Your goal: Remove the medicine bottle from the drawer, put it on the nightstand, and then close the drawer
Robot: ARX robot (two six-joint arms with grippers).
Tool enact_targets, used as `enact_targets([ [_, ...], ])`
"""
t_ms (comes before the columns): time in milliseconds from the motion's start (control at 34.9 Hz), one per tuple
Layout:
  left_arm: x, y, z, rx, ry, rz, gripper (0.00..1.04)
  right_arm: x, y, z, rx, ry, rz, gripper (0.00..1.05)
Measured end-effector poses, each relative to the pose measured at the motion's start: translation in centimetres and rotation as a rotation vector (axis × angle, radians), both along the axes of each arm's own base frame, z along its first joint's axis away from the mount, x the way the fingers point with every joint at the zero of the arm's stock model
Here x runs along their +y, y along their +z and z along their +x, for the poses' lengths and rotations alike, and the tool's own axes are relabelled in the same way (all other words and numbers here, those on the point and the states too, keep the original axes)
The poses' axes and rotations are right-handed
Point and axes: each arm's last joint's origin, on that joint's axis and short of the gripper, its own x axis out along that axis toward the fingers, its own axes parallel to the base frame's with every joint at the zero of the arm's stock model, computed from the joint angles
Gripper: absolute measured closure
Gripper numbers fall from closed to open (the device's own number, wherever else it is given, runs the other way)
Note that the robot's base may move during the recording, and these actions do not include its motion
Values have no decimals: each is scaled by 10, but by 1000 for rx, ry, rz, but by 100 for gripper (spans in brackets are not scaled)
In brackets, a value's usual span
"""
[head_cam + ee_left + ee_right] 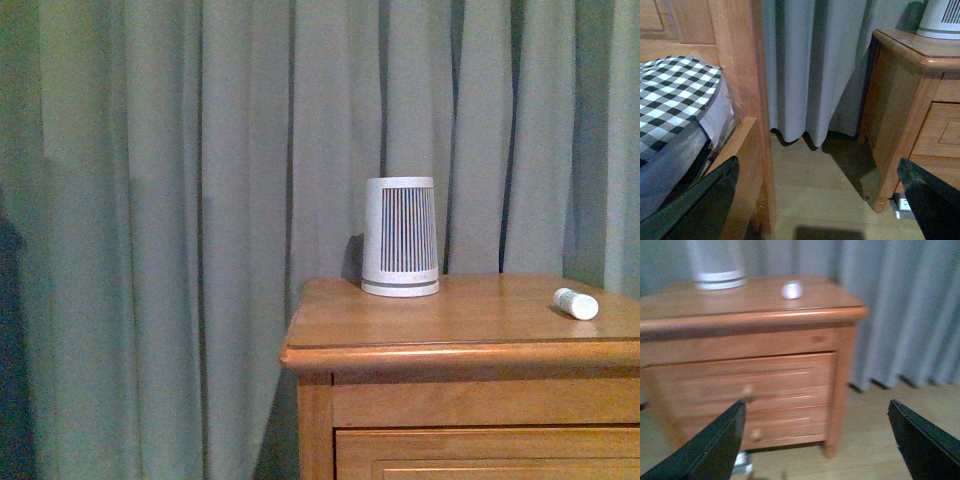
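One medicine bottle [576,303] lies on its side on the nightstand [440,330], near the right end of the top in the front view; the right wrist view shows it as a blurred white spot [791,290] seen end-on. It rests well above and beyond the right gripper [815,440], whose two dark fingers [715,445] stand spread wide apart with nothing between them (released, holding nothing). Between that gripper's fingers and further off sits the drawer [745,382], its panel front sitting flush with the cabinet frame, so it looks fully pushed in, though the blur makes this hard to judge. Its small round knob [747,392] shows just beyond the finger, and the lower drawer's knob [756,435] is below it.

Also on the nightstand top, well apart from the bottle, stands a white slatted cone [400,237], upright near the back edge. Grey-green curtains [180,200] hang behind everything.

The left gripper [820,200] is likewise splayed open and empty, its dark fingers [705,205] framing bare wooden floor [810,185]. Beyond one finger is a wooden bed frame [742,75] carrying a black-and-white checked cover [675,95]; beyond the other is the side of the nightstand [895,115], with curtain between the two.
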Motion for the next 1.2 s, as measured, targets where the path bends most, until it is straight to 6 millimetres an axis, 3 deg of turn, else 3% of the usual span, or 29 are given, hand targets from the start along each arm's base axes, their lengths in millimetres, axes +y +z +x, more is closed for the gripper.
enact_targets([
  [86,0,0,0,0,0,0,7,5,-2,-3,-3,160,-12,35],
  [545,0,0,0,0,0,0,7,5,-15,-11,-3,166,-23,102],
  [1090,0,0,0,0,0,0,7,5,-24,-26,-16,168,-24,102],
  [1205,0,0,0,0,0,0,7,5,-24,-26,-16,168,-25,86],
])
